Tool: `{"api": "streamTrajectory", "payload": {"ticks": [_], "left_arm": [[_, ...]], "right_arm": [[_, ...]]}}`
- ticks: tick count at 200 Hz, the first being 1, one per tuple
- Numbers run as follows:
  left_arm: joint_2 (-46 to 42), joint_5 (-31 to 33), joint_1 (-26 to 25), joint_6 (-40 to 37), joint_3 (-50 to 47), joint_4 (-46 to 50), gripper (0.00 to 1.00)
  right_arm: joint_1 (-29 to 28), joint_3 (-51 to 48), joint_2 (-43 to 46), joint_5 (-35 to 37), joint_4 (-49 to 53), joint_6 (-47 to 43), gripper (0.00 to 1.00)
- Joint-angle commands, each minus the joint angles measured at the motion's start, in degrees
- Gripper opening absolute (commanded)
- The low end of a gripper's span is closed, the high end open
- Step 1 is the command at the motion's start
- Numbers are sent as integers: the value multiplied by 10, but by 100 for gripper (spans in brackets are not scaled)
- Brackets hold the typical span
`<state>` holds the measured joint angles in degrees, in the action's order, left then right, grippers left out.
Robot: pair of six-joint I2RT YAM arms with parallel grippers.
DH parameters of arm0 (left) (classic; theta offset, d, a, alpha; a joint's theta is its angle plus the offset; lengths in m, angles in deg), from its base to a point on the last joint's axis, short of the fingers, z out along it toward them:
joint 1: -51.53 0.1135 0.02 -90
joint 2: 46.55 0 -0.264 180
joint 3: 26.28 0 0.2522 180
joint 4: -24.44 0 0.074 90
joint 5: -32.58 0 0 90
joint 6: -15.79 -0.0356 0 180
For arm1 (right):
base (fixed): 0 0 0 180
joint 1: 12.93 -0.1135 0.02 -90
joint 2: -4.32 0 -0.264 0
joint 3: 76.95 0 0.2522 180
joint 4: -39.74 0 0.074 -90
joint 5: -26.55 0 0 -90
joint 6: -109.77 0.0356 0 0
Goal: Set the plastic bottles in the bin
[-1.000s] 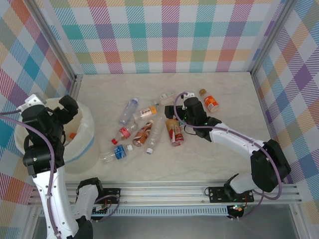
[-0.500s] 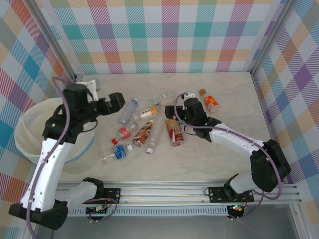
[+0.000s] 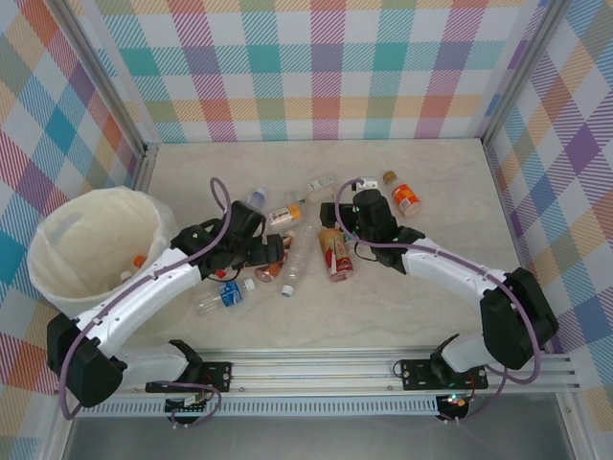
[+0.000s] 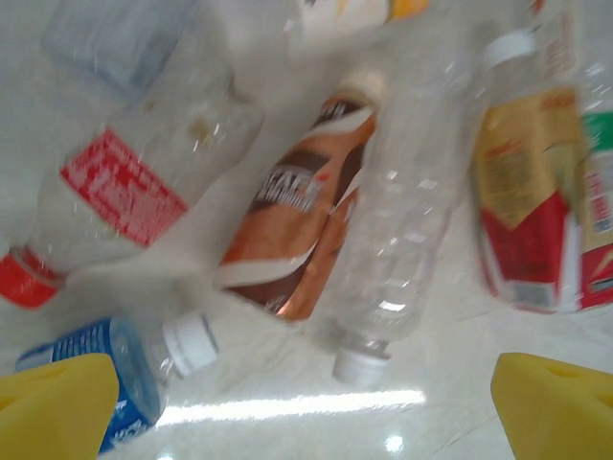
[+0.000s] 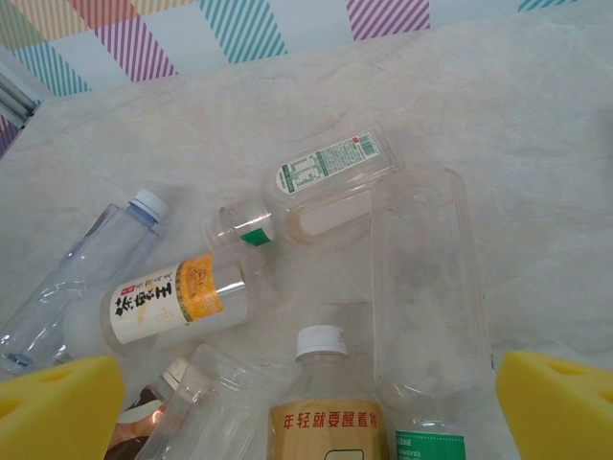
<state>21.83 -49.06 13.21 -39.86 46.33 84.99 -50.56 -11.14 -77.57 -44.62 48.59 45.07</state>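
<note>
Clear plastic bottles [image 3: 293,266] with coloured labels are lying on their sides in a loose heap mid-worktop [image 3: 421,287], which is pale and marbled. They're well apart from the bin [image 3: 57,216], sitting at the left edge with its white bag liner. One orange-labelled bottle [image 3: 406,198] lies a bit off to the right of the heap. The left tool [image 4: 306,407] hangs wide open right over a brown-labelled bottle [image 4: 297,240] and a bare clear one [image 4: 402,240], gripping nothing. The right tool [image 5: 306,402] is spread open too, over the heap's far side, with nothing between its yellow pads [image 5: 57,407].
</note>
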Motion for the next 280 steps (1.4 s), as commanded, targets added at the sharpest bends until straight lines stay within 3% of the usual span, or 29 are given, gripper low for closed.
{"api": "streamTrajectory", "payload": {"ticks": [1,16,51,78,108,146,193,243,280], "left_arm": [[-47,-56,-9,35,-74,14,100],[-64,-79,-10,35,-119,19,100],[-115,32,-12,88,-145,78,100],[-122,67,-5,153,-164,97,100],[-130,98,59,176,-192,137,100],[-167,47,145,137,-251,43,100],[-121,-107,150,108,-305,-187,100],[-66,-192,84,67,-280,-270,100],[-8,-224,44,-4,-210,-224,100]], "right_arm": [[0,2,-12,16,4,7,100],[-1,4,-21,16,0,8,100],[-1,20,-41,6,6,14,100],[-1,21,-46,5,6,18,100],[-1,20,-43,9,12,15,100],[-1,17,-38,14,16,12,100],[0,10,-30,19,16,18,100],[-1,-5,-19,28,12,25,100],[-1,2,-27,20,10,31,100]]}}
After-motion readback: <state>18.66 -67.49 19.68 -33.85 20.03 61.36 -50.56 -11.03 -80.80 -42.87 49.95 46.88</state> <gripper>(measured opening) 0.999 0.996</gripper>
